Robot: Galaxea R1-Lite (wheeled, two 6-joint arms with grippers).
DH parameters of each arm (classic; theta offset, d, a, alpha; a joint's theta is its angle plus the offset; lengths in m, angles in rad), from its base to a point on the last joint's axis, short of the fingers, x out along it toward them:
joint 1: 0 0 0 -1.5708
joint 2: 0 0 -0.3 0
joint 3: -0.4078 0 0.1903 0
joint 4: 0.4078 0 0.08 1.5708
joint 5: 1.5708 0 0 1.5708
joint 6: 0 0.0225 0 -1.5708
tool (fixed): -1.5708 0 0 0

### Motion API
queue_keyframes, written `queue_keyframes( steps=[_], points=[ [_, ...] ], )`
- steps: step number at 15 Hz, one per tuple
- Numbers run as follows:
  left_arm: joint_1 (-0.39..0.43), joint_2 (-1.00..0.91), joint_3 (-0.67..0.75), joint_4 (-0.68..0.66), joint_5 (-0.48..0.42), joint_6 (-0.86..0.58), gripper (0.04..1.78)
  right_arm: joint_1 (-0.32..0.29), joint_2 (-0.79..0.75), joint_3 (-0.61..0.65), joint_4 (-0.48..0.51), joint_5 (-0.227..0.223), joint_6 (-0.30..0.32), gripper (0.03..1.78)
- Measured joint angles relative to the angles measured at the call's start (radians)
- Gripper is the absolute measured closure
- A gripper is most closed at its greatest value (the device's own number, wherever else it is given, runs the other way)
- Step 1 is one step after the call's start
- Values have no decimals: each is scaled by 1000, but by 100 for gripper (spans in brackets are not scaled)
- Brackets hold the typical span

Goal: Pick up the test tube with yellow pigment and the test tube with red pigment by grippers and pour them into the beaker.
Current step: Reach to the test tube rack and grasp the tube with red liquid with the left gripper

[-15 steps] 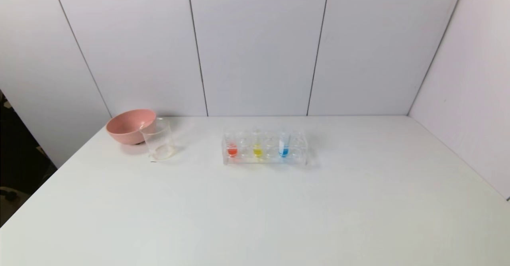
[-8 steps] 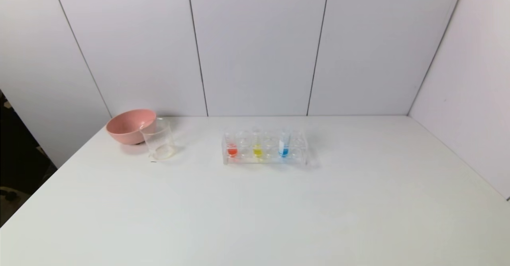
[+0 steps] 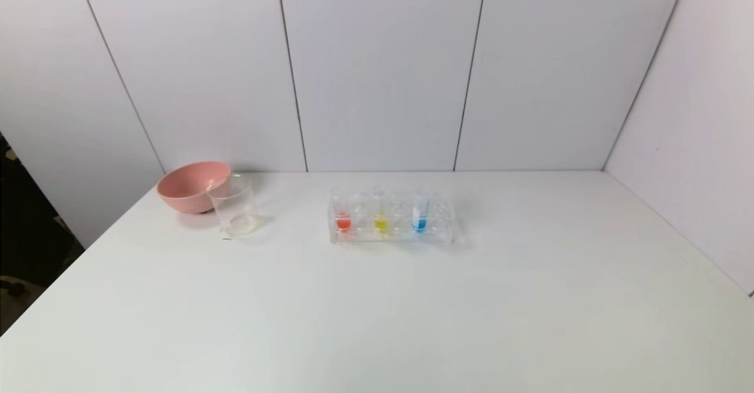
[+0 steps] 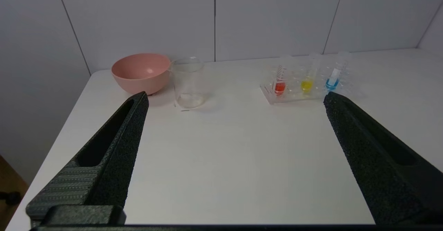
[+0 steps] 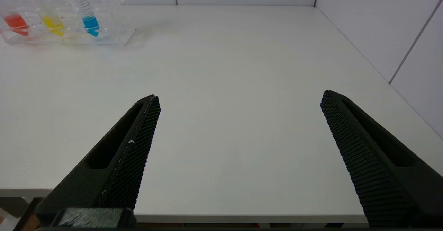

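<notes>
Pickup is not yet begun: both grippers, left gripper (image 4: 235, 99) and right gripper (image 5: 238, 97), are held spread wide and empty near the table's front edge; next, the slim clear yellow-bottomed test tube (image 3: 380, 219) or red-bottomed test tube (image 3: 343, 218) must be reached.

Head looks down; wrists share rack (image 3: 392, 219).

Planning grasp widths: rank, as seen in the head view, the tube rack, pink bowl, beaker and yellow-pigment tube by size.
1. Clear plastic tube rack
2. Round pink bowl
3. Clear glass beaker, close to the bowl, so unsure
4. Slim clear yellow-pigment test tube
</notes>
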Motion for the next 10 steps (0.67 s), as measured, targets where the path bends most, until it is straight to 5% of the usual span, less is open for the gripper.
queue_keyframes(
  steps=[6,10],
  points=[
    [-86,406,-13,-396,-17,-46,5,0,0,0,0,0,0,11],
    [-208,697,-21,-647,71,-61,5,0,0,0,0,0,0,11]
  ],
)
